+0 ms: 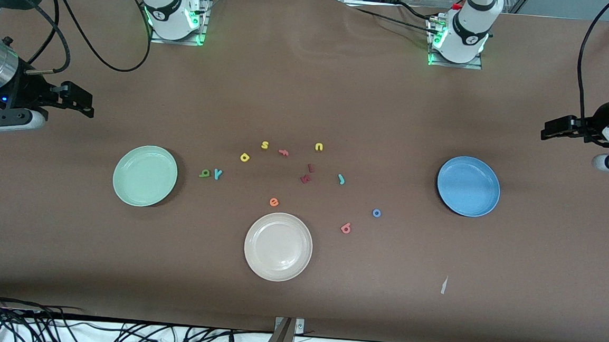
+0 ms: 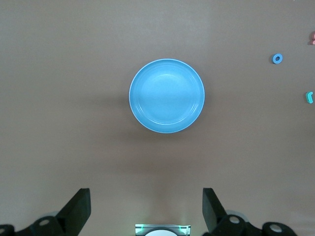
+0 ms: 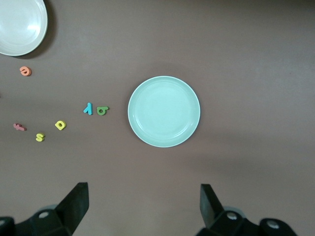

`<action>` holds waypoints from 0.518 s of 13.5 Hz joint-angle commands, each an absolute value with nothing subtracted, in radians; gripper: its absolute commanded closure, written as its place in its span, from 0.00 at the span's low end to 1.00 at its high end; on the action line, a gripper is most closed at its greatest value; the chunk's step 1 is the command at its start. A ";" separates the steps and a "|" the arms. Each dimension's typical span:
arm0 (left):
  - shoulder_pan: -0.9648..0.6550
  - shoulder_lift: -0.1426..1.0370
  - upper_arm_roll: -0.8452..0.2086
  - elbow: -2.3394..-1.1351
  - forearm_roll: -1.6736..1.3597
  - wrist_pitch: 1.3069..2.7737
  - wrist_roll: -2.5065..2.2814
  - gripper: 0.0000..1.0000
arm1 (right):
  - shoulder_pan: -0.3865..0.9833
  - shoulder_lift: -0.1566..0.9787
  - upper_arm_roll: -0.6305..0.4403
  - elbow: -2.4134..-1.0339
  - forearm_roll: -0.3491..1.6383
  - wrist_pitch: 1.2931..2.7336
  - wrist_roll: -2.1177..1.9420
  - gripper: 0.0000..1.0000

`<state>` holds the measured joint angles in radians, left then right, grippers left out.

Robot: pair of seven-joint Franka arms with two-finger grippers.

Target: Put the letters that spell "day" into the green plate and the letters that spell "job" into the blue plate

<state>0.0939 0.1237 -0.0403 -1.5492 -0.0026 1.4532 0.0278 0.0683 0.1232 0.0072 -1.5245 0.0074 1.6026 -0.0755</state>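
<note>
3 plates sit on the brown table (image 1: 309, 86): the pale mint green plate (image 1: 145, 175) toward the right arm's end, the blue plate (image 1: 468, 186) toward the left arm's end, a cream plate (image 1: 278, 246) nearest the front camera. Between them lie the foam letters: yellow ring (image 1: 245, 157), green d beside blue y (image 1: 218, 173), teal j (image 1: 341, 179), blue ring o (image 1: 376, 213), pinkish-red b (image 1: 346, 228). 2 dark red pieces (image 1: 307, 174) are perhaps letters too. Both arms wait; left gripper (image 2: 146, 206) and right gripper (image 3: 144, 204) hover with fingers spread wide, holding nothing
</note>
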 commanded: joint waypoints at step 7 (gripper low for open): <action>0.095 0.121 -0.044 -1.548 0.017 1.456 0.044 0.00 | 0.066 0.115 0.012 -1.536 0.000 1.601 -0.071 0.00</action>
